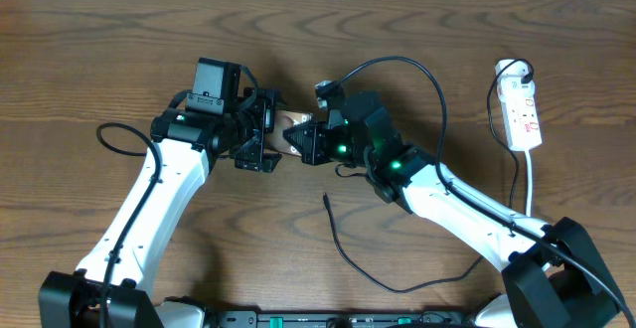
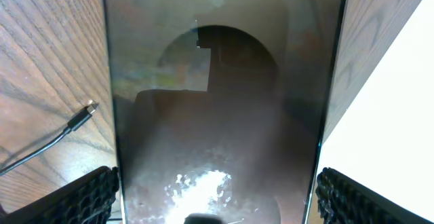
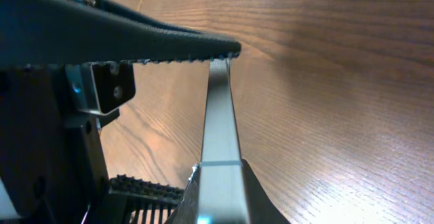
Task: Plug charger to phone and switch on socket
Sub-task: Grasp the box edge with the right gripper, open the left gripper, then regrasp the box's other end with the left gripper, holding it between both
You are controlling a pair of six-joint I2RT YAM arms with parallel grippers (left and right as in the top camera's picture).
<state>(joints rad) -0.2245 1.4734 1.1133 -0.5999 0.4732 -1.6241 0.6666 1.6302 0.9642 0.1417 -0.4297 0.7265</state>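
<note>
The phone (image 1: pixel 291 127) is held off the table at the centre, between both grippers. My right gripper (image 1: pixel 306 144) is shut on its thin edge; in the right wrist view the phone's silver rim (image 3: pixel 220 115) rises from between that gripper (image 3: pixel 224 183). My left gripper (image 2: pixel 217 200) is open and straddles the phone's glossy face (image 2: pixel 217 115), with its pads close beside the long edges. The charger (image 1: pixel 343 258) lies loose on the table, its plug tip (image 1: pixel 327 199) free. The left wrist view also shows the plug tip (image 2: pixel 88 108). The socket (image 1: pixel 522 114) lies at the far right.
The socket's white cord (image 1: pixel 532 184) runs toward the front past the right arm. A thick black robot cable (image 1: pixel 417 70) arches over the right arm. The left gripper's ribbed finger (image 3: pixel 169 44) crosses the top of the right wrist view.
</note>
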